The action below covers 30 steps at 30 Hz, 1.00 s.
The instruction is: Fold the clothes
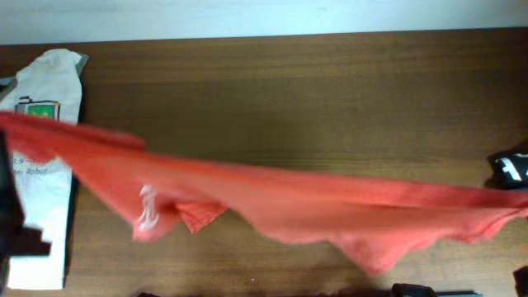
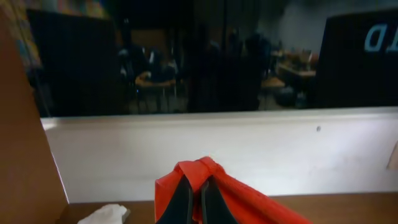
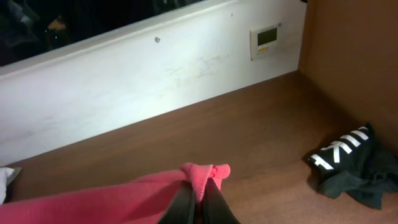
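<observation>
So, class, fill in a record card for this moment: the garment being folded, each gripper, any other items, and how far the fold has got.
garment: red-orange T-shirt, stretched wide across the table, lower edge sagging
left gripper: shut on a bunched edge of the shirt
right gripper: shut on the opposite bunched edge
other items: white T-shirt with green print, left side of the overhead view; black garment with white stripes, right side
fold progress: shirt spread out, no neat fold visible

red t-shirt spans front; white t-shirt left; black garment right; rear free
</observation>
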Each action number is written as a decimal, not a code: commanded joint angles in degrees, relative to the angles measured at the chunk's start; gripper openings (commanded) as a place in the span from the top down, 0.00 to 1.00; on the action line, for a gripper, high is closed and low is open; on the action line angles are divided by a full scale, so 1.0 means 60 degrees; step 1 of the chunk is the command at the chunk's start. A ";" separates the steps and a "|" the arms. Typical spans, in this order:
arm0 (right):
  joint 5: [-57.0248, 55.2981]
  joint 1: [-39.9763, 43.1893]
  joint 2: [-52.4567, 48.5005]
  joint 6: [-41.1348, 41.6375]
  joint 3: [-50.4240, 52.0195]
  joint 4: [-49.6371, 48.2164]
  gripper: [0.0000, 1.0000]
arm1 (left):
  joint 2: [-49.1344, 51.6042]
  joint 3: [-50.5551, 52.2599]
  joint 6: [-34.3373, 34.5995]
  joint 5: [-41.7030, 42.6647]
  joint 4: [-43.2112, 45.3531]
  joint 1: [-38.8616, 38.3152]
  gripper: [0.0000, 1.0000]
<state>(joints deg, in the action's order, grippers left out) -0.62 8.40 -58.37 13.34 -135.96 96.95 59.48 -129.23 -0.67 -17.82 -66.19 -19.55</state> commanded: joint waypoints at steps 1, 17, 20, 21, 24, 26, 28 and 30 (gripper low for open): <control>-0.0488 -0.0087 -0.0372 0.0113 0.0007 -0.0106 0.96 | 0.0182 -0.0029 -0.0149 -0.0095 0.0102 -0.0036 1.00; 0.0051 -0.0652 -0.8397 -0.0189 0.0007 -0.1548 0.96 | 1.0389 -0.0029 0.0219 0.0517 0.2696 -0.0029 1.00; -0.0080 -0.1333 -0.9981 -0.0437 0.0007 -0.1676 0.96 | 1.1974 -0.0029 0.0703 0.0528 0.2586 -0.0036 1.00; -0.0138 -0.1534 -1.0371 -0.0437 0.0007 -0.1727 0.96 | 1.2229 -0.0029 0.0721 0.0517 0.2586 -0.0036 1.00; -0.0197 -0.1836 -1.1147 -0.0404 0.0007 -0.1778 0.96 | 1.2393 -0.0029 0.0714 0.0510 0.2608 -0.0036 1.00; -0.0302 -0.1789 -1.1373 -0.0058 0.0011 -0.1796 0.96 | 1.2393 -0.0029 0.0678 0.0368 0.2637 -0.0015 1.00; -0.0758 -0.1486 -1.1391 0.0393 0.0011 -0.1916 0.96 | 1.2393 -0.0029 0.0681 -0.0266 0.2677 0.0051 1.00; -0.0758 -0.0878 -1.1391 0.0401 0.0007 -0.1956 0.96 | 1.2393 -0.0029 0.0678 -0.0499 0.2896 0.0266 1.00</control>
<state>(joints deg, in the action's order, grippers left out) -2.57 -1.02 -126.45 13.72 -135.72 85.34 135.13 -128.97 2.70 -17.34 -50.00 -19.49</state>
